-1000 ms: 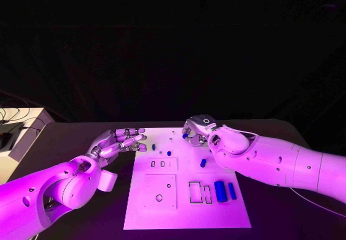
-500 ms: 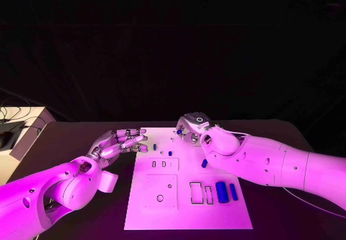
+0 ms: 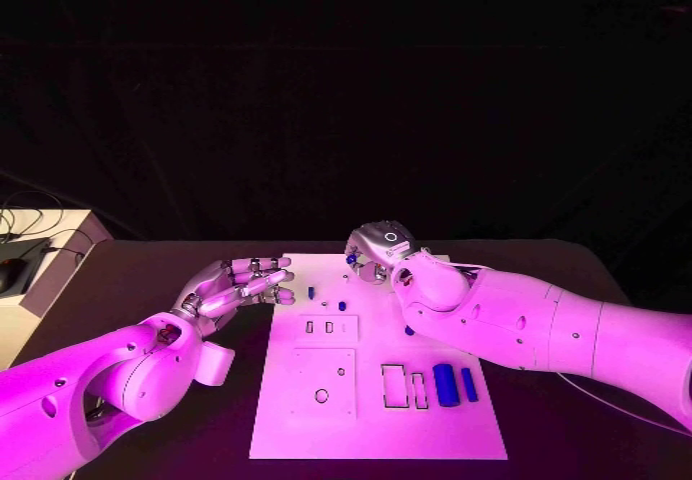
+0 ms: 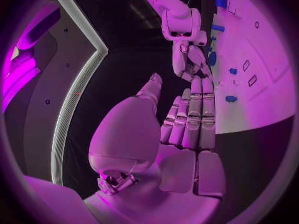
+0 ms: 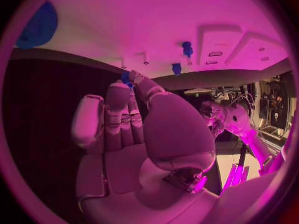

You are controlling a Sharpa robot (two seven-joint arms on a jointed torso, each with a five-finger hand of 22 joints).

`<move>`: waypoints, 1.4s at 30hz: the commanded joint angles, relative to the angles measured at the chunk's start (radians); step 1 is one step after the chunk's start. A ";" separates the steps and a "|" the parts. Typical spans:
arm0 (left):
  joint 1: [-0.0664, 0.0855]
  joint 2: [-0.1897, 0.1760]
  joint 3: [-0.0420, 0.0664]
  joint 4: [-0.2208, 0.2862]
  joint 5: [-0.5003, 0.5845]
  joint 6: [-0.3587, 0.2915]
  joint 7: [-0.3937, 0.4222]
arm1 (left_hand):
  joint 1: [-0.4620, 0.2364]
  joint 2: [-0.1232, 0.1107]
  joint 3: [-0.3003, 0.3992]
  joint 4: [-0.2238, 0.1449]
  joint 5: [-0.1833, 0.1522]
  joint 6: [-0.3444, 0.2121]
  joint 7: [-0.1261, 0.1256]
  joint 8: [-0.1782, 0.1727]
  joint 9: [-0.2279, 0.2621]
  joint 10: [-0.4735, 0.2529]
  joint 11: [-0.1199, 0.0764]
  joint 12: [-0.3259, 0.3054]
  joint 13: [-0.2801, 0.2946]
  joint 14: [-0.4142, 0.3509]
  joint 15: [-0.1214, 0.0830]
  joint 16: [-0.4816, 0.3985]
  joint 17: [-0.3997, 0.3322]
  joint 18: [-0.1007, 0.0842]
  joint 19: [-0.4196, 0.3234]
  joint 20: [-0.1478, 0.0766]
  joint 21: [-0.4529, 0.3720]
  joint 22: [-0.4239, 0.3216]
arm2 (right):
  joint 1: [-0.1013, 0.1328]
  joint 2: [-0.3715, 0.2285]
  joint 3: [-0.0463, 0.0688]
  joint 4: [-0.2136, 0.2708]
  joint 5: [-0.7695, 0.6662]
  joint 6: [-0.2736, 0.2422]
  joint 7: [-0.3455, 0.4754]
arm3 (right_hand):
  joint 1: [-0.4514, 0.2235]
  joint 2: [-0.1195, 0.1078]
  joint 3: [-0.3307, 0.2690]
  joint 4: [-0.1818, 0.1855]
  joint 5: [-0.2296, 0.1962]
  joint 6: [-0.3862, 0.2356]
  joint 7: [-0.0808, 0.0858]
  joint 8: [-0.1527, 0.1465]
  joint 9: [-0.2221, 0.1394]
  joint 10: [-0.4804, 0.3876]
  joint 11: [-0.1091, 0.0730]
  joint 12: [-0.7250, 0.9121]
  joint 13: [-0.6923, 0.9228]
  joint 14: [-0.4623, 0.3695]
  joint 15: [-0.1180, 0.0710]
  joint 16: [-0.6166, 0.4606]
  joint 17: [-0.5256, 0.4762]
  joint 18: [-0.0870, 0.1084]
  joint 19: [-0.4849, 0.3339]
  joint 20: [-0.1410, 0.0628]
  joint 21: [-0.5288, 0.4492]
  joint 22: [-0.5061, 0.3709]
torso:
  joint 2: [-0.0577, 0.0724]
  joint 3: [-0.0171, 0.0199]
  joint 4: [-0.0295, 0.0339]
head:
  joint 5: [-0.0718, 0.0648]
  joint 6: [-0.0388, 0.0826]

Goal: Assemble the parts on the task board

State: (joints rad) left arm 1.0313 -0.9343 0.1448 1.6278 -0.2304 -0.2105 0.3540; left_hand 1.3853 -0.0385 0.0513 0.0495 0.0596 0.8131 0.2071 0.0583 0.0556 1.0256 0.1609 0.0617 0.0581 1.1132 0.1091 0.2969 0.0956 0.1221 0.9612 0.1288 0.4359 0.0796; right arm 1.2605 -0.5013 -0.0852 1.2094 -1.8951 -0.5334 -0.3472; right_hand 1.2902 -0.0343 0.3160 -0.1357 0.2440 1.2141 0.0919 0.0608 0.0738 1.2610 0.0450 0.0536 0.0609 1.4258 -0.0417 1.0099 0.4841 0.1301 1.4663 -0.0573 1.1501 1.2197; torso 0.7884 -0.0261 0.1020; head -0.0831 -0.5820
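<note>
The white task board (image 3: 378,420) lies in the middle of the black table. My right hand (image 3: 381,248) hovers over the board's far edge and pinches a small blue part (image 3: 352,259), seen at its fingertips (image 5: 126,77) in the right wrist view. My left hand (image 3: 238,283) hovers by the board's left edge, fingers straight and apart, holding nothing. Two long blue parts (image 3: 446,384) lie side by side at the board's right. A small blue peg (image 3: 310,292) and another (image 3: 342,304) stand near the far left. My right arm half hides one more blue part (image 3: 410,330).
Empty rectangular slots (image 3: 392,385) sit beside the long parts, and a square plate (image 3: 320,382) lies left of them. A pale box (image 3: 36,270) stands off the table's left edge. Bare black table (image 3: 144,270) surrounds the board.
My right hand has moved toward the board's far edge with the small blue part in its fingers. The left hand has stayed where it was.
</note>
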 commanded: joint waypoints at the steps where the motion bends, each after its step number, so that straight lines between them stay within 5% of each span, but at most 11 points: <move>1: 0.000 0.000 0.001 0.003 -0.006 0.003 0.004 | 0.004 0.006 -0.002 -0.006 -0.003 -0.007 -0.003 -0.005 -0.001 -0.005 0.002 -0.002 0.001 0.005 -0.001 -0.004 -0.001 -0.007 0.004 0.003 -0.006 -0.001 | 0.001 0.007 0.001 -0.010 -0.024 -0.003 -0.009 | 0.014 0.002 0.003 -0.001 0.005 0.006 0.003 0.003 0.001 0.001 0.004 0.005 0.001 0.001 -0.004 0.001 -0.001 -0.004 0.072 -0.002 -0.003 0.001 | 0.002 0.0005 0.0007 | 0.002 0.002; 42: 0.000 -0.002 0.003 0.003 -0.006 0.001 0.000 | 0.002 0.005 -0.003 -0.006 -0.003 -0.009 -0.003 -0.004 -0.001 -0.007 0.003 -0.002 0.001 0.005 0.000 -0.006 -0.001 -0.007 0.004 0.004 -0.008 -0.001 | 0.001 0.044 0.001 -0.064 -0.024 0.065 0.011 | 0.008 -0.009 0.004 0.004 -0.004 0.003 0.002 0.003 0.000 -0.001 0.005 0.005 0.001 0.001 -0.003 -0.002 -0.001 -0.004 0.072 -0.001 -0.010 0.007 | 0.006 -0.0011 -0.0020 | 0.020 -0.007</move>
State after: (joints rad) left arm 1.0316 -0.9383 0.1468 1.6295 -0.2315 -0.2131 0.3486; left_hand 1.3853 -0.0385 0.0485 0.0468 0.0596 0.8095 0.2033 0.0583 0.0556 1.0257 0.1609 0.0617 0.0581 1.1131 0.1091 0.2969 0.0957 0.1221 0.9612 0.1288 0.4317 0.0797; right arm 1.2610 -0.4585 -0.0852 1.1470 -1.9089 -0.4804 -0.3448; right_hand 1.2955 -0.0374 0.3160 -0.1354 0.2342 1.2147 0.0959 0.0615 0.0724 1.2572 0.0485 0.0550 0.0612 1.4259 -0.0416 1.0098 0.4841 0.1223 1.4657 -0.0565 1.1455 1.2255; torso 0.7946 -0.0266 0.1003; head -0.0635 -0.5880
